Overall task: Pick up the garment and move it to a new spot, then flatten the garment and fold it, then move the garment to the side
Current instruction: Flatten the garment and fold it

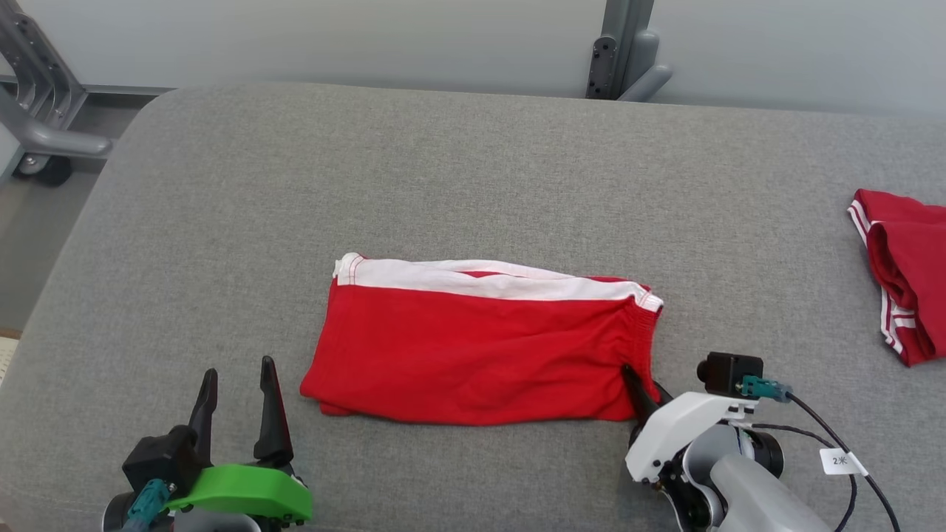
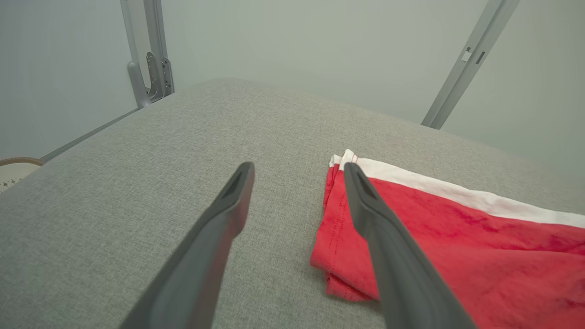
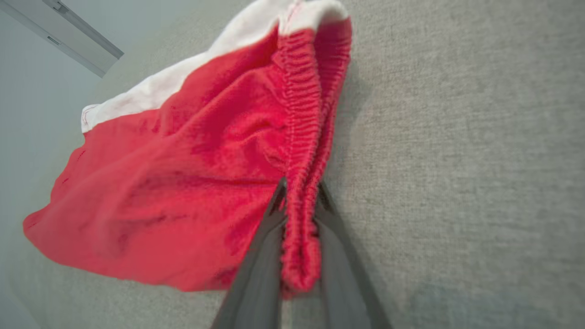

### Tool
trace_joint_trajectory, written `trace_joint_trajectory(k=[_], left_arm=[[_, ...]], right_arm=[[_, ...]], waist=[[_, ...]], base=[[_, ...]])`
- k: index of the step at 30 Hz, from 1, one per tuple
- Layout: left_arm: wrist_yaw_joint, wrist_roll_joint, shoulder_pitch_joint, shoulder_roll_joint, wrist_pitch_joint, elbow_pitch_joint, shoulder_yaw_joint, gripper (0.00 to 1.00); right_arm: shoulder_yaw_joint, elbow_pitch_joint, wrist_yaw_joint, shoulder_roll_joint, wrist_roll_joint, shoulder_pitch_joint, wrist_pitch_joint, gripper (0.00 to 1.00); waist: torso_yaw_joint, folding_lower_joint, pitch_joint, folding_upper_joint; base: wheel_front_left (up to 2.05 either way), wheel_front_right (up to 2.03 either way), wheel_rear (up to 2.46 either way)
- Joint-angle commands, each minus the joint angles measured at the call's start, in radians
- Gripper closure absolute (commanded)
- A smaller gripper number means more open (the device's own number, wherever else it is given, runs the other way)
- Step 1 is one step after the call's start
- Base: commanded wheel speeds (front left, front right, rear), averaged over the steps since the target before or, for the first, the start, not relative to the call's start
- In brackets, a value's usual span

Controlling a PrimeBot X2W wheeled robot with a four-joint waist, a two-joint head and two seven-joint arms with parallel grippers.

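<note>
The garment [image 1: 473,351] is a pair of red shorts with a white side stripe, folded into a flat rectangle in the middle of the grey padded table [image 1: 473,162]. My right gripper [image 1: 641,388] is at its near right corner, shut on the gathered elastic waistband [image 3: 301,201], which bunches between the two fingers. My left gripper [image 1: 238,380] stands open just left of the garment's near left corner, touching nothing. In the left wrist view the garment's [image 2: 434,246] left edge lies under the right finger [image 2: 379,228].
A second red garment [image 1: 905,270] with white stripes lies at the table's right edge. Grey metal frame posts [image 1: 621,52] stand behind the table and at the far left [image 1: 37,111]. Bare grey surface stretches behind and left of the folded garment.
</note>
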Motion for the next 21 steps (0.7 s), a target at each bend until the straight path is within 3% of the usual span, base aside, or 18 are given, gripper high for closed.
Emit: trace_joint_trajectory(k=[1, 11, 21], left_arm=[[-0.004, 0.009, -0.01, -0.001, -0.003, 0.003, 0.007, 0.0], [-0.018, 0.02, -0.014, -0.011, -0.003, 0.01, 0.023, 0.0], [-0.03, 0.027, -0.021, -0.026, -0.003, 0.011, 0.014, 0.0]], right_arm=[[0.006, 0.014, -0.001, -0.001, 0.016, -0.014, -0.012, 1.0], [-0.022, 0.018, -0.001, -0.011, 0.086, -0.059, -0.036, 1.0], [-0.116, -0.099, -0.001, -0.177, 0.096, -0.023, 0.066, 1.0]], waist=[[-0.003, 0.0, 0.0, 0.0071], [-0.042, 0.0, 0.003, 0.0071], [-0.097, 0.0, 0.008, 0.0071]], base=[[0.0, 0.0, 0.0], [0.0, 0.0, 0.0], [0.0, 0.0, 0.0]])
